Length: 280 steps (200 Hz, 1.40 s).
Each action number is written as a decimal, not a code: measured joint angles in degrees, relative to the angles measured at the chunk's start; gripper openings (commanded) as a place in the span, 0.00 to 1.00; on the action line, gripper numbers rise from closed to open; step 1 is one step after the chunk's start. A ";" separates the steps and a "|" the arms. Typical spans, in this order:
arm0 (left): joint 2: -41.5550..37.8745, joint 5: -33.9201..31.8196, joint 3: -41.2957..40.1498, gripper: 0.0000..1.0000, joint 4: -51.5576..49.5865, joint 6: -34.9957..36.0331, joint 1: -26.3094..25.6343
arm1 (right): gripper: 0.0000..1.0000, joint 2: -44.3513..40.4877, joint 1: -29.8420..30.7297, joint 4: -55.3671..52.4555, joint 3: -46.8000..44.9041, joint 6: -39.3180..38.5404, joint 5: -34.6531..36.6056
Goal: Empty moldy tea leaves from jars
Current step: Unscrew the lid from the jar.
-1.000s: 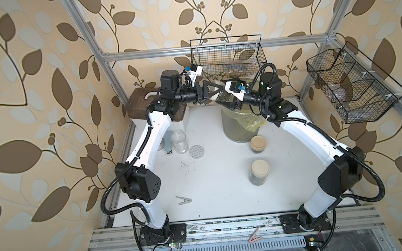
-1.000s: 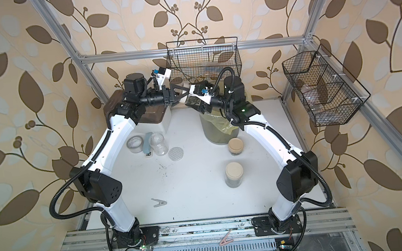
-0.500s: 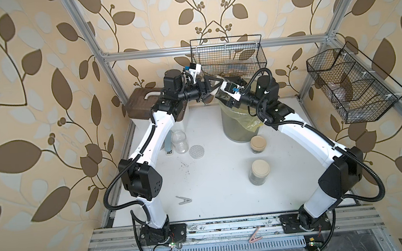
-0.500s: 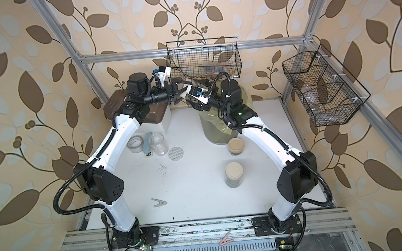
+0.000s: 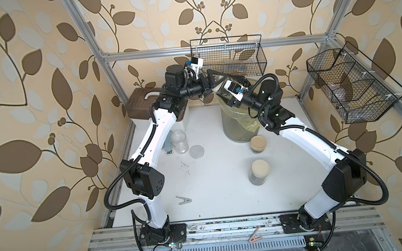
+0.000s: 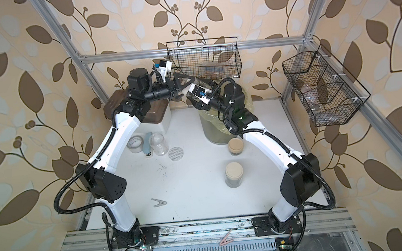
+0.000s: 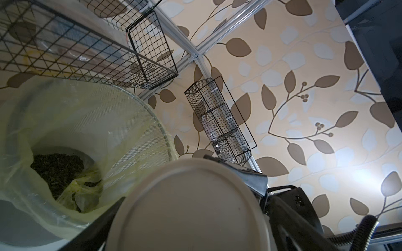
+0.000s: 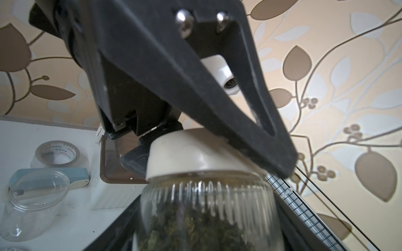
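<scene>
Reaching inward above bin [image 5: 233, 130], right gripper [image 8: 206, 230] clasps jar [image 8: 206, 195]; left gripper [image 5: 217, 86] straddles its lid [image 7: 187, 206], grip unclear.

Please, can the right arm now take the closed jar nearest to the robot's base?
Probably not yet: the right arm has its jaws shut on another jar above the bin. The way to the front jar looks free.

left arm [image 5: 155, 133]: elbow low and bent, forearm raised toward the back, wrist level, pointing at the right arm
left gripper [image 5: 217, 83]: fingers [image 8: 195, 87] flank the beige lid [image 8: 191, 152]; pressing or clear of it, can't tell
right arm [image 5: 306, 136]: elbow out, forearm up and inward
right gripper [image 5: 224, 95]: clamped on the ribbed glass jar [image 8: 206, 206]
both: 2 grippers nose to nose at the rear
</scene>
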 measured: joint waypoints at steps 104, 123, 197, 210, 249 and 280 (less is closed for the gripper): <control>-0.02 -2.91 2.23 0.99 2.62 14.25 0.02 | 0.36 -5.88 -5.05 5.27 -6.97 14.80 -3.74; -0.02 -2.69 5.27 0.99 0.33 21.00 0.02 | 0.36 -8.00 -7.26 5.84 -8.44 16.41 -5.66; 0.04 11.28 9.57 0.99 -4.46 41.00 0.00 | 0.36 -11.93 -12.76 5.51 -10.32 18.36 -17.27; 0.04 13.92 9.57 0.99 -4.52 42.73 0.00 | 0.36 -12.04 -12.76 5.25 -10.40 18.27 -18.95; 1.11 19.08 9.57 0.99 -1.73 43.36 -0.37 | 0.35 -12.04 -12.35 3.82 -10.40 17.51 -21.97; 2.99 20.81 9.57 0.99 -0.26 43.25 -0.76 | 0.35 -12.04 -11.32 2.25 -10.38 16.63 -23.08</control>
